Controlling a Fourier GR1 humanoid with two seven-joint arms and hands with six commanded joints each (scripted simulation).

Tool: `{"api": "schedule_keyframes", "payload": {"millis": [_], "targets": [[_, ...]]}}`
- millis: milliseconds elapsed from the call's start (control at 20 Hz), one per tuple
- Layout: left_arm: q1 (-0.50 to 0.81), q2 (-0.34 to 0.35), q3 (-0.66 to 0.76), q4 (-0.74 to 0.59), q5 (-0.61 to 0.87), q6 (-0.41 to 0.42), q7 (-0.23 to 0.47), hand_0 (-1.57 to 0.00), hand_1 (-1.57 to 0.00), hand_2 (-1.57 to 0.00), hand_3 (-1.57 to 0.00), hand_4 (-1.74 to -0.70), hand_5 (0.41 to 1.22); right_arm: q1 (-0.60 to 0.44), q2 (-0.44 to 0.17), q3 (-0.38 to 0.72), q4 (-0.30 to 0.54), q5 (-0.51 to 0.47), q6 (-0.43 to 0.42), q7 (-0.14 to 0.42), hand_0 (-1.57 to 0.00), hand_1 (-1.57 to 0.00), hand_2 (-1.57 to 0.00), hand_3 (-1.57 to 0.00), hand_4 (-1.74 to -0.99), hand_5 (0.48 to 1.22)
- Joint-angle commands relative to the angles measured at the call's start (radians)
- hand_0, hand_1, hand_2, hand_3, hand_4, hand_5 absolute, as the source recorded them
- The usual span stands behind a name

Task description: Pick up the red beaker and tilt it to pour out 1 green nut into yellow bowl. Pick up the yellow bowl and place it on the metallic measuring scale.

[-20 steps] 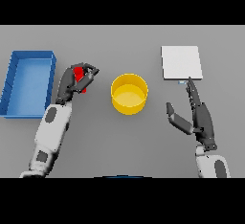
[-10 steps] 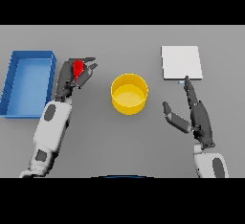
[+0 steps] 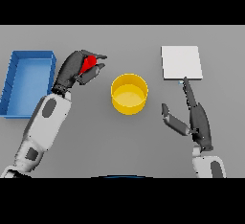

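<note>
My left hand holds the red beaker with its fingers curled round it, above the table and left of the yellow bowl. Only part of the beaker shows between the fingers. No green nut can be made out. The yellow bowl stands upright at the table's middle. The metallic measuring scale, a flat pale square, lies at the far right. My right hand hovers below the scale and right of the bowl, fingers straight, thumb spread toward the bowl.
A blue bin stands at the left edge, just beside my left forearm.
The left hand has carried the red beaker up and to the right, nearer the bowl. The right hand has stayed almost in the same place, still open.
</note>
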Motion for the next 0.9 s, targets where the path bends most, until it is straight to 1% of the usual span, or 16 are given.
{"api": "schedule_keyframes", "payload": {"millis": [0,100,150,200,300,350,400,450,550,650,700,750,800,850], "targets": [[0.000,0.009,-0.011,-0.005,-0.008,-0.006,0.009,-1.56,-1.56,-1.56,-1.56,-1.73,1.115,0.008,-0.005,-0.006,-0.004,-0.005,0.001,0.004,0.00,0.00,0.00,0.00,-1.243,0.700],[-0.012,0.025,-0.022,0.004,-0.008,-0.017,0.014,-1.56,-1.56,-1.56,-1.56,-1.73,1.113,0.016,-0.007,-0.004,-0.010,-0.005,0.006,0.008,0.00,0.00,0.00,0.00,-1.243,0.710],[-0.020,0.042,-0.055,-0.003,-0.044,-0.022,0.030,-1.56,-1.56,-1.56,-1.56,-1.73,1.112,0.020,-0.007,-0.003,-0.015,-0.007,0.008,0.010,0.00,0.00,0.00,0.00,-1.248,0.711],[-0.038,0.050,-0.089,0.001,-0.080,-0.024,0.039,-1.57,-1.57,-1.57,-1.57,-1.74,1.112,0.012,-0.012,-0.010,-0.015,-0.013,0.010,0.024,0.00,0.00,0.00,0.00,-1.251,0.714],[-0.089,0.083,-0.166,0.029,-0.178,-0.025,0.054,-1.57,-1.57,-1.57,-1.57,-1.74,1.123,0.011,-0.010,-0.007,-0.003,-0.013,0.013,0.004,0.00,0.00,0.00,0.00,-1.260,0.719],[-0.112,0.108,-0.209,0.041,-0.230,-0.034,0.043,-1.57,-1.57,-1.57,-1.57,-1.74,1.137,0.009,-0.009,-0.009,-0.002,-0.018,0.013,-0.001,0.00,0.00,0.00,0.00,-1.266,0.720],[-0.137,0.119,-0.249,0.057,-0.272,-0.049,0.048,-1.57,-1.57,-1.57,-1.57,-1.74,1.134,-0.004,-0.005,-0.008,-0.004,-0.019,0.013,0.009,0.00,0.00,0.00,0.00,-1.267,0.720],[-0.170,0.131,-0.277,0.082,-0.309,-0.059,0.054,-1.57,-1.57,-1.57,-1.57,-1.74,1.152,-0.005,0.000,-0.005,0.009,-0.016,0.011,0.008,0.00,0.00,0.00,0.00,-1.267,0.721],[-0.231,0.135,-0.338,0.116,-0.372,-0.081,0.051,-1.57,-1.57,-1.57,-1.57,-1.74,1.177,-0.011,-0.005,-0.009,0.008,-0.018,0.015,0.015,0.00,0.00,0.00,0.00,-1.268,0.722],[-0.279,0.152,-0.399,0.145,-0.425,-0.126,0.036,-1.57,-1.57,-1.57,-1.57,-1.74,1.193,0.008,-0.002,-0.007,-0.005,-0.026,0.017,-0.012,0.00,0.00,0.00,0.00,-1.264,0.717],[-0.312,0.154,-0.423,0.166,-0.445,-0.150,0.031,-1.57,-1.57,-1.57,-1.57,-1.69,1.198,0.003,-0.007,-0.017,-0.001,-0.033,0.018,-0.011,0.00,0.00,0.00,0.00,-1.261,0.715],[-0.328,0.167,-0.456,0.176,-0.470,-0.166,0.011,-1.57,-1.57,-1.57,-1.57,-1.65,1.203,0.002,0.001,-0.013,0.009,-0.025,0.010,0.002,0.00,0.00,0.00,0.00,-1.262,0.705],[-0.359,0.157,-0.490,0.193,-0.497,-0.188,0.022,-1.57,-1.57,-1.57,-1.57,-1.61,1.206,-0.004,0.000,-0.017,0.009,-0.032,0.013,0.008,0.00,0.00,0.00,0.00,-1.258,0.697],[-0.392,0.165,-0.521,0.216,-0.520,-0.216,0.010,-1.57,-1.57,-1.57,-1.57,-1.64,1.209,-0.004,-0.003,-0.018,0.017,-0.026,0.010,-0.003,0.00,0.00,0.00,0.00,-1.253,0.688]]}}
